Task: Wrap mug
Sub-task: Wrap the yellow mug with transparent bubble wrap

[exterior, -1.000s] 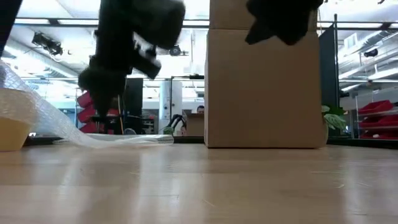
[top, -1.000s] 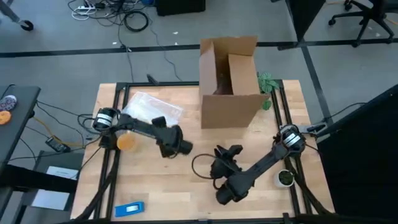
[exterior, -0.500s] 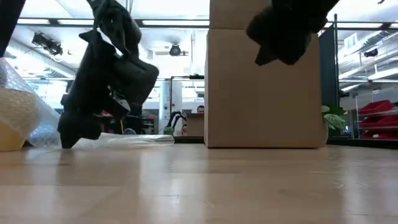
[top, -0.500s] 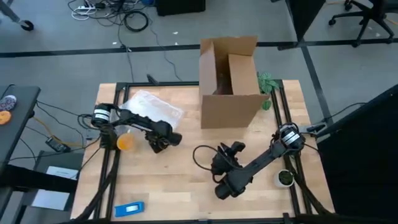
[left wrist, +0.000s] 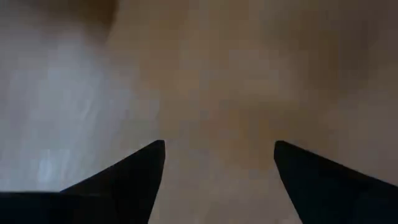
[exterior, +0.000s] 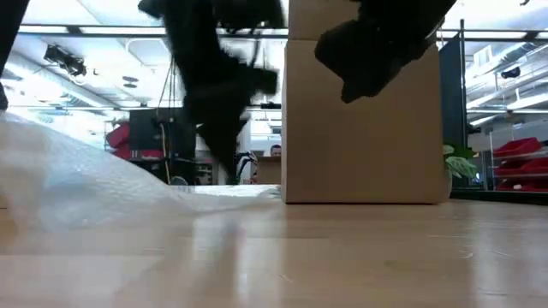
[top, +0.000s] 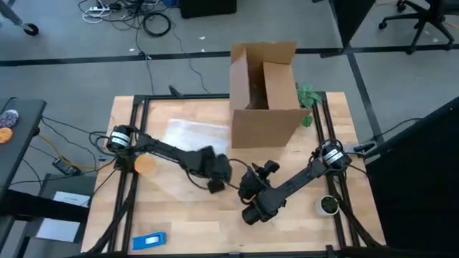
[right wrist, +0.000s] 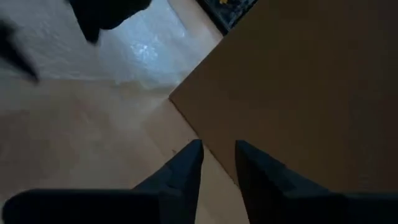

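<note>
1. Dark left gripper (top: 217, 179) sits mid-table, fingers (left wrist: 124, 180) spread wide, nothing between them; wood and bubble wrap (top: 188, 143) below.
2. Right gripper (top: 267, 169) hangs just beside it, fingers (right wrist: 180, 168) narrow, a slim gap, empty, facing the cardboard box (top: 264, 107).
3. Wrap lies partly billowed up from the box's left edge toward the table (top: 186, 222) centre.
4. Orange mug (top: 145, 163) stands near the left table edge, beside the left arm, off the wrap's visible middle.
5. Front of the table is mostly open wood.
</note>
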You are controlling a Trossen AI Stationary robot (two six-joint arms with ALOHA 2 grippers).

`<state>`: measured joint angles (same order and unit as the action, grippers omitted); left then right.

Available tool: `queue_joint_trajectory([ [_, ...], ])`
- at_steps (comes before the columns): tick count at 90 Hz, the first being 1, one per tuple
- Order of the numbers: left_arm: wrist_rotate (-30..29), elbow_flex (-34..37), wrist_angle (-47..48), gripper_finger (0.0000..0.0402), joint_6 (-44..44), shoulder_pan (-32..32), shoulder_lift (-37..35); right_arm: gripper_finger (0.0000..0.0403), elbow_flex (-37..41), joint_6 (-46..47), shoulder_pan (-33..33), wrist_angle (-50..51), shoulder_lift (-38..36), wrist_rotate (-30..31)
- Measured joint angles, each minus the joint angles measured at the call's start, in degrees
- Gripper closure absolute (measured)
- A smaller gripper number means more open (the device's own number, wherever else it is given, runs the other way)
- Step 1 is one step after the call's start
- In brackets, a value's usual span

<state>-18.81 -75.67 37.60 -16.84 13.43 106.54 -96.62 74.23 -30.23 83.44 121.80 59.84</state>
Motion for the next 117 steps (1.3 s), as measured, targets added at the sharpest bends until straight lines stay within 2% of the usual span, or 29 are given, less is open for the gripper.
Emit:
queue_joint_trajectory([
  [7,-2.5,-1.9,2.9,0.0112,6.2,2.2,0.0,0.0328,0.0,-0.9,0.8,-1.9,0.0,-4.2],
  [13,-9.1,-3.9,8.0,0.0112,6.4,4.4,0.0,0.0328,0.0,-1.7,1.6,-3.7,0.0,-8.9],
  [23,-18.7,-4.6,19.4,0.0112,-0.7,8.0,-0.2,0.0328,0.1,-6.0,2.8,-10.2,0.0,-13.7],
  [36,-21.2,0.4,26.0,0.0112,-12.4,11.8,-0.2,0.0328,1.9,-16.1,3.6,-26.4,0.1,-14.6],
  [48,-23.7,8.6,24.2,0.0112,-20.8,13.5,-0.2,0.0328,4.4,-22.0,4.5,-39.8,0.1,-14.6],
  [59,-23.2,14.6,13.0,0.0112,-22.3,14.3,-0.1,0.0328,7.2,-26.0,5.6,-49.8,0.1,-14.9],
  [74,-18.9,17.3,-12.5,0.0113,-12.5,16.5,-0.4,0.0328,8.3,-33.2,7.4,-52.4,0.1,-18.2],
  [86,-15.7,17.5,-23.9,0.0113,-2.1,18.8,-0.2,0.0328,8.3,-35.4,8.5,-52.5,0.1,-19.6],
  [93,-16.9,16.3,-23.1,0.0113,2.3,19.6,-0.1,0.0328,8.3,-35.6,9.3,-52.7,0.1,-21.6],
  [101,-23.5,13.7,-17.8,0.0113,4.5,20.4,-0.3,0.0328,8.3,-37.8,10.2,-53.8,0.1,-26.7],
  [110,-29.1,11.2,-5.5,0.0113,0.7,20.5,-2.3,0.0328,8.4,-40.2,10.7,-57.0,0.1,-31.8],
  [117,-34.3,11.2,1.5,0.0113,-3.2,20.4,-5.4,0.0328,9.0,-42.7,10.7,-64.4,0.7,-33.4],
])
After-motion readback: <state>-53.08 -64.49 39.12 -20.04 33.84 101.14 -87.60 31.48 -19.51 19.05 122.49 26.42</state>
